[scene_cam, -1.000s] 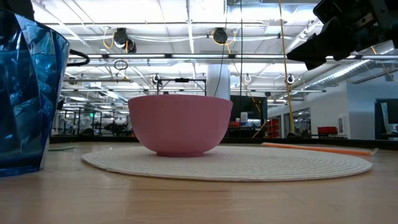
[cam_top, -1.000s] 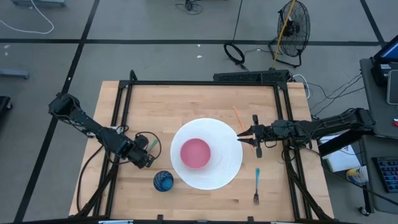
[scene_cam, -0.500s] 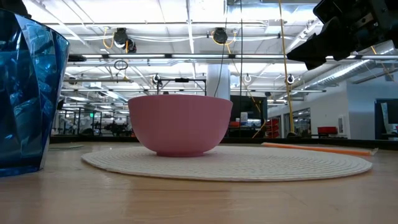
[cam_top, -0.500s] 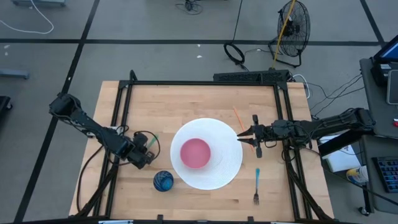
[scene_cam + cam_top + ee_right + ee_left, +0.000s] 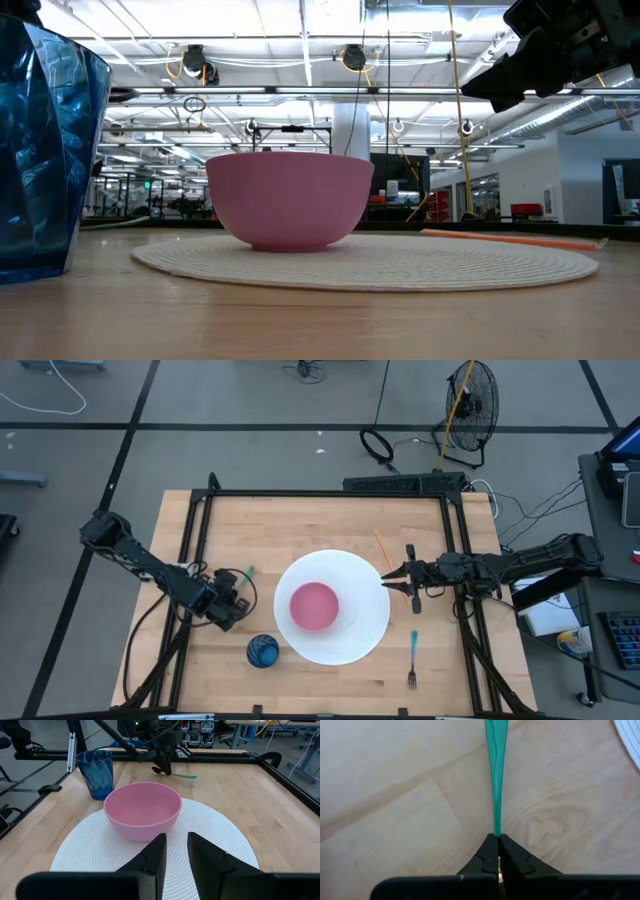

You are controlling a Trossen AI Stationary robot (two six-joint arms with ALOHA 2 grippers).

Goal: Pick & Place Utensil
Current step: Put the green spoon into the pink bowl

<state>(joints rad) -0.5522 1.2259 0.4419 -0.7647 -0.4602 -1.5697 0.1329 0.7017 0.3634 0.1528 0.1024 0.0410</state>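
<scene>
Pink bowl [image 5: 289,200] centred on white woven mat [image 5: 400,262]; blue cup [image 5: 45,150] close left; orange stick [image 5: 510,238] right; dark arm [image 5: 560,45] overhead.

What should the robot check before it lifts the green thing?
1. Left end effector shut on the green utensil: ok.
2. Which kind of utensil it is: cannot tell, its head is out of view.
3. Utensil off the wooden table: cannot tell.
4. Pink bowl sits upright on the white placemat: ok.
5. Blue cup stands near the left arm's path: not ok, mind it.
6. Right end effector waits over the placemat's edge, holding nothing: ok.
</scene>
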